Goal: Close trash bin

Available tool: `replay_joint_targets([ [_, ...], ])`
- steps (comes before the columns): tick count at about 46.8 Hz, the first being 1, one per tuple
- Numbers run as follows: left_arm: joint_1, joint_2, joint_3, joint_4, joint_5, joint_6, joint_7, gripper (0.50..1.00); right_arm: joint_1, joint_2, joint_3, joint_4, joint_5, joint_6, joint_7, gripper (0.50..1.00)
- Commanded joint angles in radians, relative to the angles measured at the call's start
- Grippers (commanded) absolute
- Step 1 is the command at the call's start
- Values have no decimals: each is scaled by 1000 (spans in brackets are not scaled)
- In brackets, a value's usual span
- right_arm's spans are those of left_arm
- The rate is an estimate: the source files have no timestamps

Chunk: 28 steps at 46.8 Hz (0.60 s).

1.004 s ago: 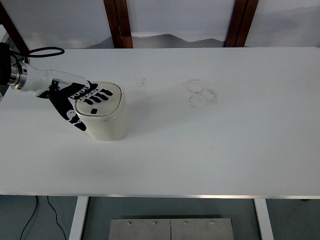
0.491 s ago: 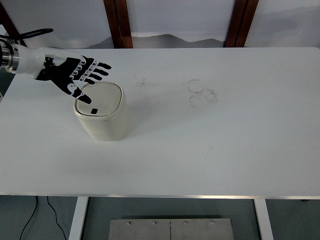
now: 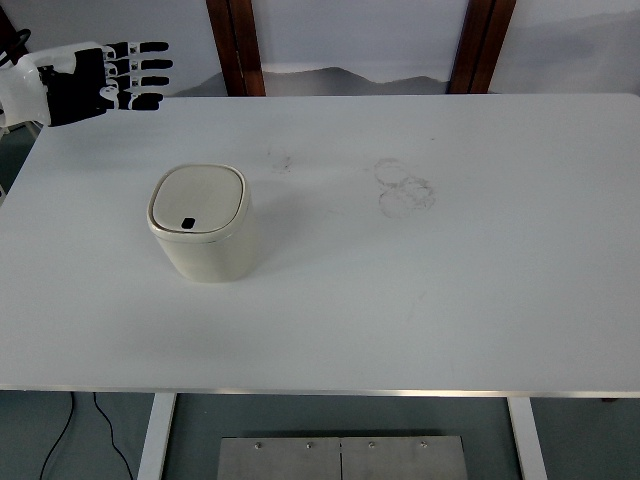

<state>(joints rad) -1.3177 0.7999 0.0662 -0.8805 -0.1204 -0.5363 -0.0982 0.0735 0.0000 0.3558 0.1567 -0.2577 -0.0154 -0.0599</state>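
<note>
Toward the left side of the white surface [image 3: 450,300] stands the cream trash bin [image 3: 203,224], lid shut flat, with bare room on all sides. The left hand [image 3: 95,75] hangs above the far-left corner, fingers [image 3: 145,62] spread and empty, well apart from the bin
</note>
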Motion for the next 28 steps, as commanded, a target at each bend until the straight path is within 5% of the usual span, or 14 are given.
replay_joint_targets([
  [1, 47, -22, -55, 61, -18, 15, -43, 1000, 0, 0, 0, 0, 0, 0, 0, 995],
  [14, 284, -108, -299, 255, -24, 76, -146, 1000, 0, 0, 0, 0, 0, 0, 0, 995],
  [28, 492, -202, -569, 390, -33, 72, -155, 1000, 0, 0, 0, 0, 0, 0, 0, 995],
])
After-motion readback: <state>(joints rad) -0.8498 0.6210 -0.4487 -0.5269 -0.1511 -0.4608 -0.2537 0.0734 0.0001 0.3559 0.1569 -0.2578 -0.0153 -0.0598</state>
